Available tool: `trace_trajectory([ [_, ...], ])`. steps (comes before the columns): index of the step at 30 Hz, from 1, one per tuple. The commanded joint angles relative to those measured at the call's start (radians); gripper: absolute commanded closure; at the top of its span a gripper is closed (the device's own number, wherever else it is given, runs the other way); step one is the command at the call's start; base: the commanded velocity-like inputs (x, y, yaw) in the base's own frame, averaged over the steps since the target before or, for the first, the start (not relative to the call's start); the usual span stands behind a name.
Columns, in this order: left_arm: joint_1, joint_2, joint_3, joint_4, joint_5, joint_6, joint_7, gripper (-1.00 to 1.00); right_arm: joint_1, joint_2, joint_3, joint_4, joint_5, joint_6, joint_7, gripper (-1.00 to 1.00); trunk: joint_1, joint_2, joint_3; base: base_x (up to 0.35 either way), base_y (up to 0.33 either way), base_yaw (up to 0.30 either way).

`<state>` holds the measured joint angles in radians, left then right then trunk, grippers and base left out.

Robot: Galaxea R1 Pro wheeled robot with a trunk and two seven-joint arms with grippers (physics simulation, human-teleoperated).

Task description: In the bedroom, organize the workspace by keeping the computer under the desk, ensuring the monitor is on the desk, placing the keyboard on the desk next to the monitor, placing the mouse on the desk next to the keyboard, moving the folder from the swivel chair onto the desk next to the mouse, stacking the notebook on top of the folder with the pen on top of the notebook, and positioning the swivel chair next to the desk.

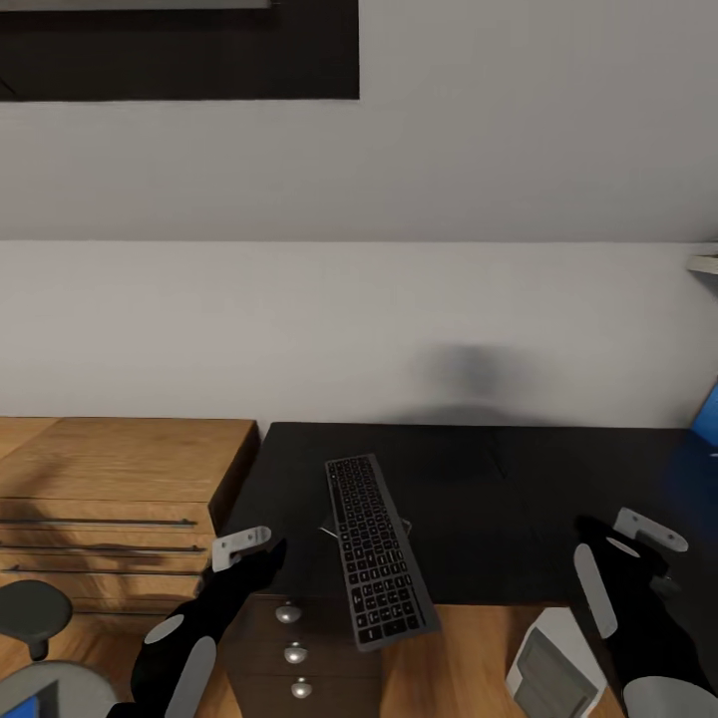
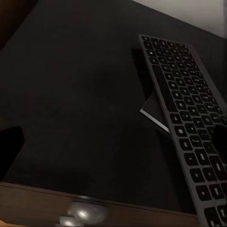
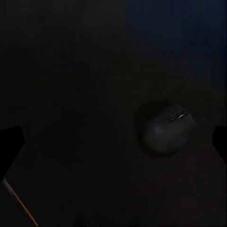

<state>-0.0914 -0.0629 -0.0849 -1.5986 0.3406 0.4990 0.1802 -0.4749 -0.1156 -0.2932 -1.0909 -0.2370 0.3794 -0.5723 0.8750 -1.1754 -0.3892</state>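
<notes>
The keyboard [image 1: 377,548] lies lengthwise on the black desk [image 1: 499,499], its near end jutting over the front edge. It rests on the notebook [image 2: 153,113], of which a pale-edged corner shows. My left gripper [image 1: 254,551] hovers open just left of the keyboard, at the desk's front corner. My right gripper [image 1: 623,543] is open above the mouse [image 3: 165,132], which sits on the desk. The computer [image 1: 553,670] stands on the floor below the desk's front. The swivel chair [image 1: 35,608] is at the lower left, with a sliver of the blue folder [image 1: 15,708] on its seat. The monitor is partly in view at the far right; the pen is out of view.
A light wooden cabinet [image 1: 110,499] adjoins the desk's left end. The desk's drawer unit, with three silver knobs [image 1: 294,653], sits below the keyboard. The monitor's blue screen [image 1: 706,419] stands at the far right. A white wall runs behind the desk.
</notes>
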Motion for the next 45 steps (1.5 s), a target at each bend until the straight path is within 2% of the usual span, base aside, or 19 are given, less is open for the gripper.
trace_trajectory([
  [1, -0.001, 0.0, -0.001, -0.002, 0.011, 0.004, 0.009, -1.0, -0.001, -0.002, -0.002, -0.001, -0.007, 0.004, -0.006, -1.0, 0.0, -0.001, -0.001, 0.0, -0.117, 0.0],
  [8, -0.001, 0.0, -0.001, -0.001, 0.011, 0.004, 0.009, -1.0, -0.01, -0.036, -0.049, 0.037, -0.009, -0.018, -0.005, -1.0, 0.0, -0.001, -0.001, 0.0, -0.041, 0.0],
  [11, -0.001, 0.0, -0.001, -0.001, 0.011, 0.003, 0.009, -1.0, -0.064, -0.076, -0.059, 0.164, -0.013, -0.072, -0.004, -1.0, 0.0, -0.001, -0.001, 0.0, -0.004, 0.0],
  [13, -0.001, 0.0, -0.001, -0.001, 0.011, 0.003, 0.008, -1.0, -0.086, -0.087, -0.06, 0.216, -0.014, -0.097, -0.002, -1.0, 0.0, -0.001, -0.001, 0.0, -0.002, 0.0],
  [16, -0.001, 0.0, -0.001, -0.001, 0.011, 0.003, 0.008, -1.0, -0.148, -0.107, -0.062, 0.357, -0.015, -0.18, 0.002, -1.0, 0.0, -0.001, -0.001, 0.0, 0.0, 0.0],
  [20, -0.001, 0.0, -0.001, -0.001, 0.011, 0.003, 0.008, -1.0, -0.2, -0.123, -0.062, 0.485, -0.016, -0.277, 0.008, -1.0, 0.0, -0.001, -0.001, 0.0, 0.0, 0.0],
  [29, -0.001, -0.001, -0.001, -0.001, 0.011, 0.004, 0.009, -1.0, -0.21, -0.123, -0.066, 0.511, -0.032, -0.404, 0.021, -1.0, 0.0, -0.001, -0.001, 0.0, 0.0, 0.0],
  [33, -0.001, -0.001, -0.002, -0.001, 0.011, 0.004, 0.008, -1.0, -0.211, -0.122, -0.067, 0.511, -0.09, -0.426, 0.02, -1.0, 0.0, -0.001, -0.001, 0.0, 0.0, 0.0],
  [34, -0.001, -0.001, -0.002, -0.001, 0.011, 0.004, 0.008, -1.0, -0.211, -0.122, -0.067, 0.512, -0.122, -0.429, 0.019, -1.0, 0.0, -0.001, -0.001, 0.0, 0.0, 0.0],
  [39, 0.007, -0.002, -0.005, -0.001, 0.011, 0.002, 0.008, -1.0, -0.211, -0.123, -0.068, 0.514, -0.18, -0.42, 0.01, -1.0, 0.0, -0.001, -0.001, 0.0, 0.0, 0.0],
  [42, 0.015, -0.002, -0.042, -0.001, 0.01, -0.002, 0.009, -1.0, -0.211, -0.124, -0.068, 0.513, -0.244, -0.368, -0.002, -1.0, 0.0, -0.001, -0.001, 0.0, 0.0, 0.0],
  [44, 0.019, -0.001, -0.066, -0.001, 0.009, -0.004, 0.01, -1.0, -0.211, -0.126, -0.069, 0.511, -0.306, -0.319, -0.008, -1.0, 0.0, -0.001, -0.001, 0.0, 0.0, 0.0],
  [45, 0.019, 0.0, -0.069, -0.002, 0.009, -0.004, 0.01, -1.0, -0.211, -0.126, -0.069, 0.511, -0.313, -0.314, -0.009, -1.0, 0.0, -0.001, -0.001, 0.0, 0.0, 0.0],
])
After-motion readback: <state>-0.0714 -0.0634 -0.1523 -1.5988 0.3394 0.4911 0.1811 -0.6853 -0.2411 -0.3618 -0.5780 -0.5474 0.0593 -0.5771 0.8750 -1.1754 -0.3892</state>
